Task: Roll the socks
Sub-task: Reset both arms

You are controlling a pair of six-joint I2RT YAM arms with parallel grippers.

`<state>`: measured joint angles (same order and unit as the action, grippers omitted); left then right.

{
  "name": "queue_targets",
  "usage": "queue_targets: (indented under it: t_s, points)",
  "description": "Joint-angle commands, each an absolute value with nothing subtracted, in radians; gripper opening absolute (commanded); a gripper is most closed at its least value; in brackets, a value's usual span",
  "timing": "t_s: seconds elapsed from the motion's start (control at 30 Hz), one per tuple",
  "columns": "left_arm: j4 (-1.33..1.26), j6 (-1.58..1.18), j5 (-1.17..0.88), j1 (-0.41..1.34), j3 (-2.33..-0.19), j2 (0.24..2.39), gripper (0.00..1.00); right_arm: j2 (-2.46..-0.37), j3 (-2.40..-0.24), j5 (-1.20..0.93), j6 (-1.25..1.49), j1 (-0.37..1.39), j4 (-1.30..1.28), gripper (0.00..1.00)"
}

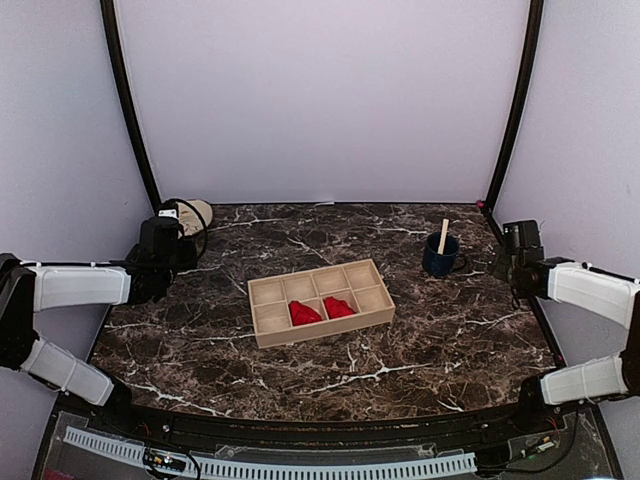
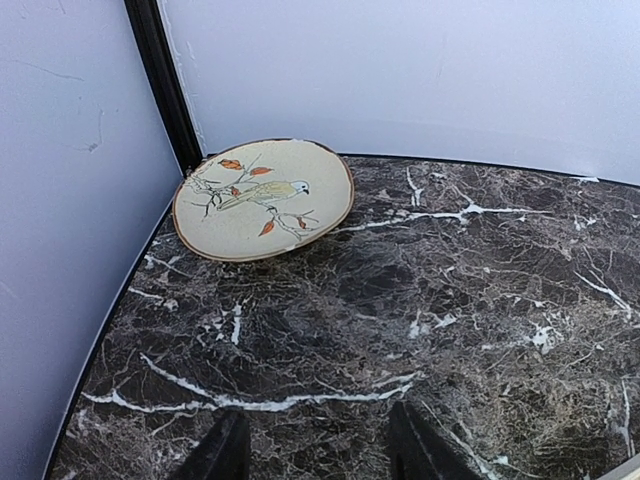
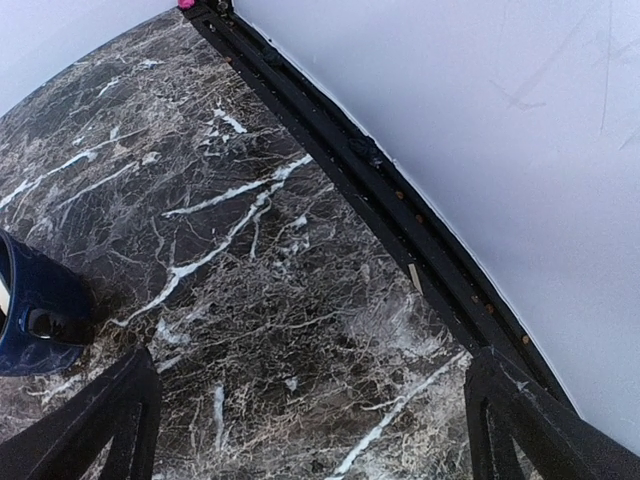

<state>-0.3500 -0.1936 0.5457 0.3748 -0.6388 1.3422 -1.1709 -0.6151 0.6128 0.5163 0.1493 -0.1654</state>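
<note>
Two red socks (image 1: 305,313), apparently bundled, lie in the two middle near-row compartments of the pale wooden divided tray (image 1: 322,335) at mid-desk (image 1: 450,340), while left gripper (image 2: 318,440) and right gripper (image 3: 310,410) stand open, empty.

Eyes on my bench now. Table top (image 1: 430,340): dark brown marble pattern, white veins, slight sheen. Back wall (image 1: 320,100): plain pale panel, faint lilac tint. Left wall (image 1: 50,130) and right wall (image 1: 590,120): same material, boxing in my workspace on three sides. Black posts rise at far corners, left post (image 1: 130,110), right post (image 1: 514,100), both leaning outward. Right wrist view: black rail (image 3: 400,200) runs along table edge against wall, faint scuff marks (image 3: 540,90) on panel above. Near side: curved black rim (image 1: 300,424), white perforated strip (image 1: 300,468) below it. Light soft, even, shadows weak.
</note>
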Motion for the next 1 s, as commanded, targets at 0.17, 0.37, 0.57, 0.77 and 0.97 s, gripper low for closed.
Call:
queue_targets:
  t_s: [0.17,0.37,0.57,0.77,0.97]
  points:
    - [-0.365,-0.176,0.563,0.365,-0.632,1.357,0.5,-1.218,-0.682,0.614,0.529,0.145,-0.134,1.0]
    - [-0.37,-0.173,0.561,0.363,-0.636,1.367,0.5,-1.223,-0.685,0.615,0.525,0.145,-0.137,1.0]
    - [-0.373,-0.177,0.552,0.361,-0.643,1.378,0.5,-1.222,-0.686,0.611,0.526,0.145,-0.144,1.0]
    - [-0.372,-0.18,0.549,0.361,-0.634,1.375,0.49,-1.212,-0.682,0.603,0.531,0.146,-0.148,0.99]
    - [-0.371,-0.179,0.549,0.36,-0.62,1.364,0.49,-1.2,-0.671,0.6,0.537,0.146,-0.148,0.99]
